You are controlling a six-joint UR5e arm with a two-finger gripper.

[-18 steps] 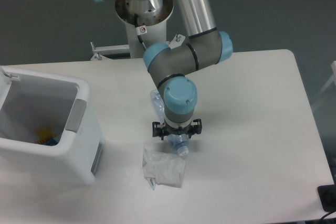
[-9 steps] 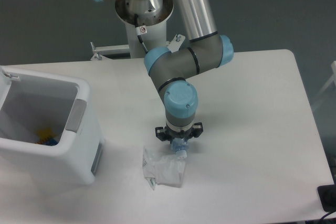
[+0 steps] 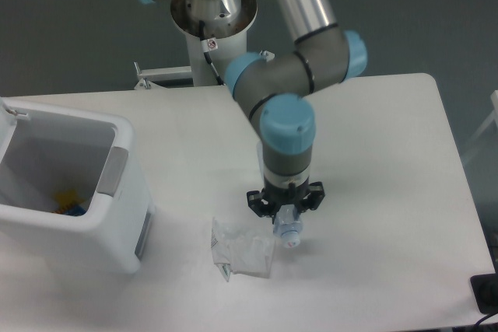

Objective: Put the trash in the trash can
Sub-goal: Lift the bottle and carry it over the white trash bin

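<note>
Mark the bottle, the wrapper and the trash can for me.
bottle (image 3: 289, 232), fixed camera, on its cap end below the gripper.
wrapper (image 3: 243, 249), fixed camera, on the middle of the crumpled sheet.
trash can (image 3: 124, 215), fixed camera, on its front right wall.

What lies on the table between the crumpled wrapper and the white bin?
Nothing: in the fixed camera view only bare white table separates the crumpled white wrapper from the large white plastic bin.

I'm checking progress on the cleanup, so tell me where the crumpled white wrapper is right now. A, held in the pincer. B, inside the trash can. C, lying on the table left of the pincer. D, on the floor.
C: the wrapper lies flat on the table, just left of the pincer.
</note>
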